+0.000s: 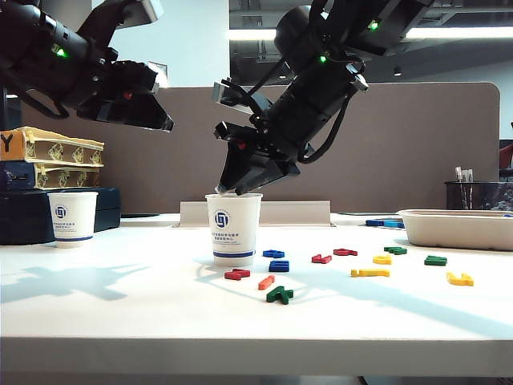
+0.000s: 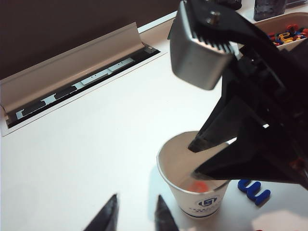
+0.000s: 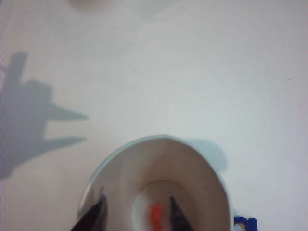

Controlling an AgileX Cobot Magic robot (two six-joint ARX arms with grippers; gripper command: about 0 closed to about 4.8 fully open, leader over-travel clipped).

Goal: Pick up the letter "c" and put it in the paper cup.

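Red-orange letter "c" point(image 3: 156, 216) lies on the bottom of the paper cup point(image 1: 233, 228), right under the right gripper point(image 3: 137, 211), whose fingers are apart and empty. Off to the side, the left gripper point(image 2: 135, 219) hangs open, holding nothing.

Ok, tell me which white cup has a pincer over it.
The taller paper cup mid-table, under the open right pincer, the letter "c" inside. The squatter cup stands apart, far left.

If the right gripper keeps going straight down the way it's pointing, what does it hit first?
Probably the inside bottom of the paper cup, where the letter "c" lies; the right gripper is already inside the rim, open.
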